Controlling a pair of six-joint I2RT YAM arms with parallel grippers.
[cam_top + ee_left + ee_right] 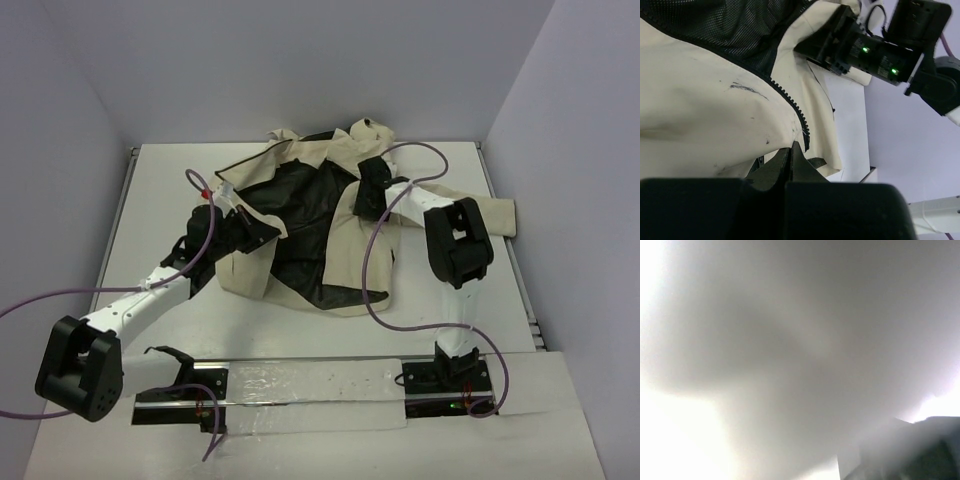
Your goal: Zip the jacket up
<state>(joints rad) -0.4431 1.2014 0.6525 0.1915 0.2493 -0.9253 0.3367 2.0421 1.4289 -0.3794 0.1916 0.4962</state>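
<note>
Presently, the left gripper (791,152) is found with its jaws pressed together on the lower front edge of the jacket (700,125), right where the toothed zipper edge (790,102) runs out. A pinch there is judged to be meant for anchoring the hem, so that the two zipper halves can be brought together. The cloth above the grip is seen lifted off the table and sloping.

The right gripper (370,195) is set down on the opposite front panel, near the collar. Its jaws are parted, though its own camera is smothered in pale blur and the overhead view shows only a dark block. Its placement is judged to be meant for a hold on the other side of the opening.

The jacket is laid open in the middle of the table (160,190), with the black lining (300,220) exposed and the zipper not yet joined.

The left arm (140,295) is stretched diagonally, well above the table, from its base toward the left panel. The right arm (455,240) is raised at the elbow and bent over leftward, its wrist angled down onto the cloth.
</note>
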